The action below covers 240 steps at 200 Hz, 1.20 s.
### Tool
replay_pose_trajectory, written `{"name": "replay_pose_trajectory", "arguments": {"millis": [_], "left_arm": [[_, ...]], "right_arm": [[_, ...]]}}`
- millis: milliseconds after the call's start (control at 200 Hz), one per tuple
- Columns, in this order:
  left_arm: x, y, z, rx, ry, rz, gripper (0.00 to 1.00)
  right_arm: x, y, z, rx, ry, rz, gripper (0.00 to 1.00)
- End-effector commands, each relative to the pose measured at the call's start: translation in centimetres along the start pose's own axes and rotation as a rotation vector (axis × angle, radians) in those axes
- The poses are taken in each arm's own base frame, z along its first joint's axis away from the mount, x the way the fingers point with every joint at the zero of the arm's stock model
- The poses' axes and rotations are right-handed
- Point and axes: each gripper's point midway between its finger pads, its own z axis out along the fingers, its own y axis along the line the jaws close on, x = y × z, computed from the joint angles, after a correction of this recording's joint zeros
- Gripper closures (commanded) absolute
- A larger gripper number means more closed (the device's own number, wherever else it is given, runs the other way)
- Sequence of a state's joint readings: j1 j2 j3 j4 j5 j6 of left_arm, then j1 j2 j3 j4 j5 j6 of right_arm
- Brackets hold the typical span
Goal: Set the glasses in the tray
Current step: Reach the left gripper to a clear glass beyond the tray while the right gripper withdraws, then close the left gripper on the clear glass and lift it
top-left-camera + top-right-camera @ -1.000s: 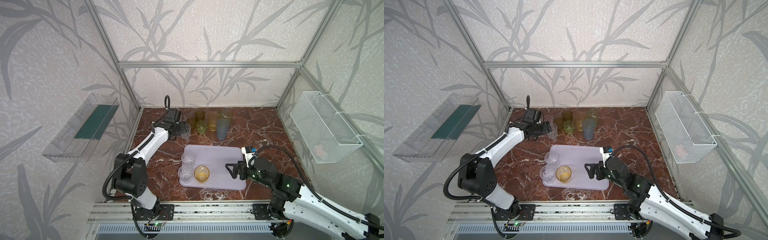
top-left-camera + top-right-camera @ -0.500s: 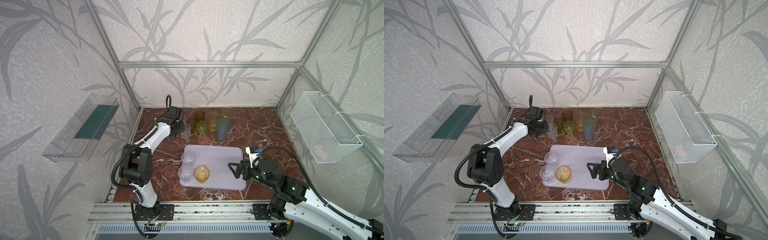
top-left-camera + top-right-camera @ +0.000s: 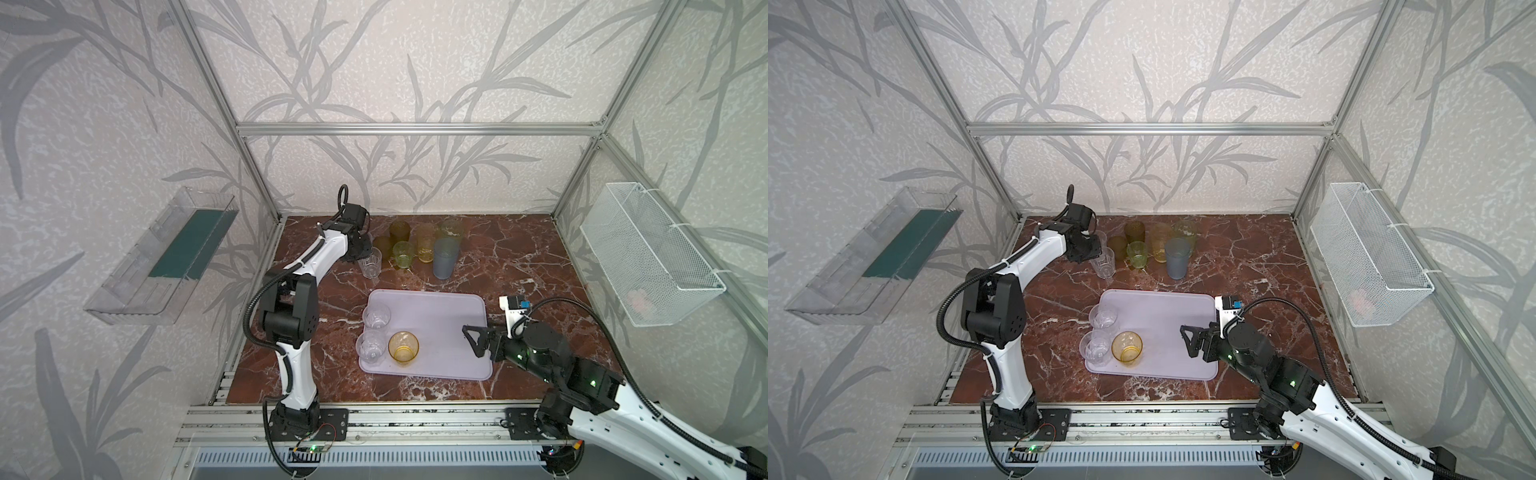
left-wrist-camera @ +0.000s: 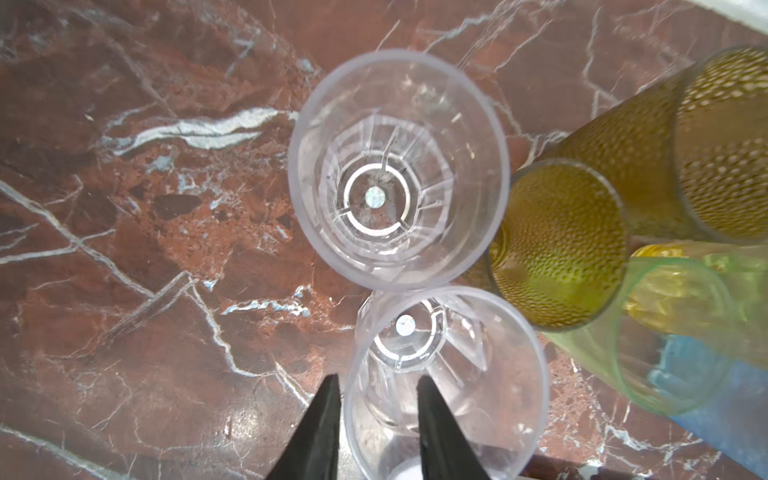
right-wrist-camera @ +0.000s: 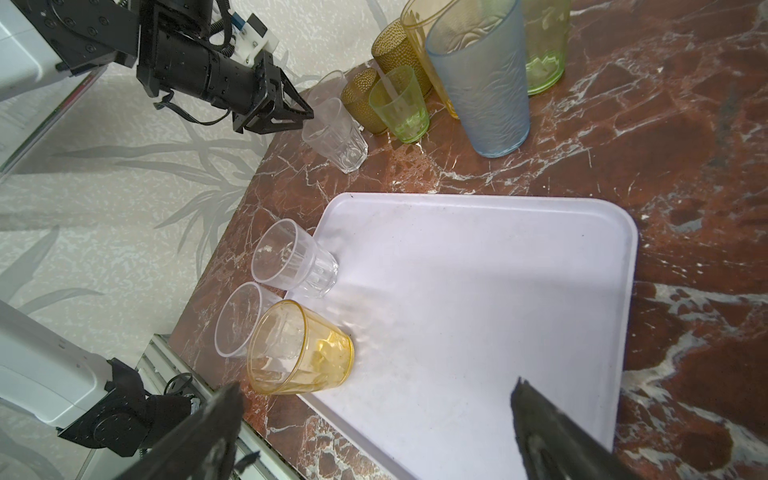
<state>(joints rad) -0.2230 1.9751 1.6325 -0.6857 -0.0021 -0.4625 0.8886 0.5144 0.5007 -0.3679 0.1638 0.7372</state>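
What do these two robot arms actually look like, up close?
The left arm and right arm are smooth white shells joined by chunky black joints. A ribbed black cable loops beside each. The left gripper and right gripper each end in two black wedge-shaped fingers. Small green lights dot the right arm; a white-and-blue block sits near its wrist.

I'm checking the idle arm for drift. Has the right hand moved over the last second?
Yes, slightly: the right hand has drawn back toward the right edge of the tray, away from the amber glass.
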Motion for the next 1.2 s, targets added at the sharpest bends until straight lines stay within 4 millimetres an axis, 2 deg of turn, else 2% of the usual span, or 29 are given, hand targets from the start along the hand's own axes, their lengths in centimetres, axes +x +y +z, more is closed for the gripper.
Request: {"name": "replay_pose_trajectory", "arguments": {"millis": [0,140,265,465,600,690,930,1195], "left_arm": [[0.4,0.8,0.1,-0.038,0.031,0.020,0.68],[0.7,1.1,0.6,-0.057,0.048,0.035,0.70],[0.8,1.2,1.0,-0.068,0.060,0.041,0.81],[0.8,1.2,1.3,-0.071,0.076,0.055,0.89],[0.9,1.2,1.2,-0.070,0.085,0.055,1.00],[1.2,0.7,1.0,-0.045,0.095,0.060,1.00],[1.7,1.3,-1.2,-0.040,0.068,0.054,1.00],[2.6,1.8,-5.1,-0.009,0.016,0.041,1.00]], "right_arm": [[0.3,-1.1,0.0,0.040,-0.004,0.022,0.01],[0.5,-1.3,0.1,0.047,-0.002,0.026,0.01],[0.4,-1.4,0.1,0.051,-0.004,0.029,0.01],[0.6,-1.6,0.0,0.055,0.000,0.040,0.01],[0.7,-1.8,-0.2,0.060,-0.001,0.048,0.01],[0.7,-1.9,-0.2,0.057,-0.006,0.048,0.01],[1.1,-1.7,0.1,0.032,-0.002,0.050,0.01],[1.3,-1.6,0.2,0.022,0.003,0.061,0.01]]}}
